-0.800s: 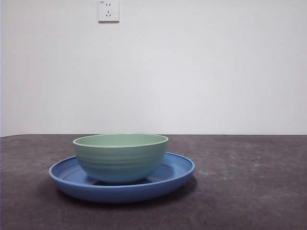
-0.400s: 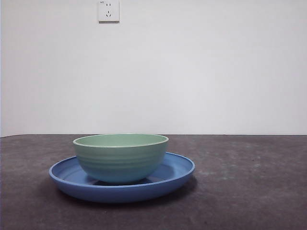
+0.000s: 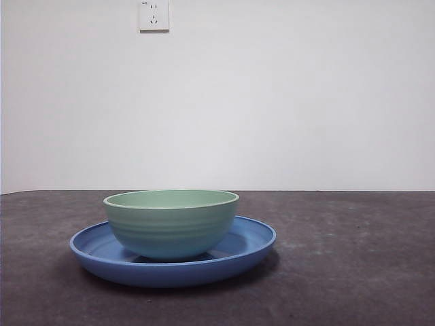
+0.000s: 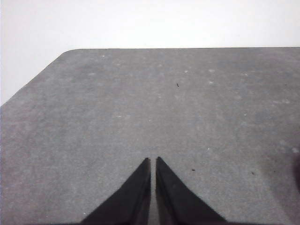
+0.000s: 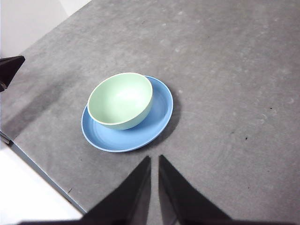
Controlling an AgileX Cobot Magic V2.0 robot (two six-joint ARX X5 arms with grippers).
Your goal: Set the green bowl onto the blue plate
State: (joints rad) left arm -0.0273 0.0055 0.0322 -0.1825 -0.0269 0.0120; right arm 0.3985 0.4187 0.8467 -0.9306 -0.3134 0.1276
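**Dark grey table with one plate resting on it**

The table [image 3: 353, 272] has a dark grey, matte top, faintly mottled with pale specks and a few small dark marks. One rounded corner shows in the left wrist view, and a straight edge in the right wrist view. Directly on the surface lies the blue plate [image 3: 251, 248], flat and casting a soft shadow beside it. The plate carries the green bowl [image 3: 170, 224], upright.
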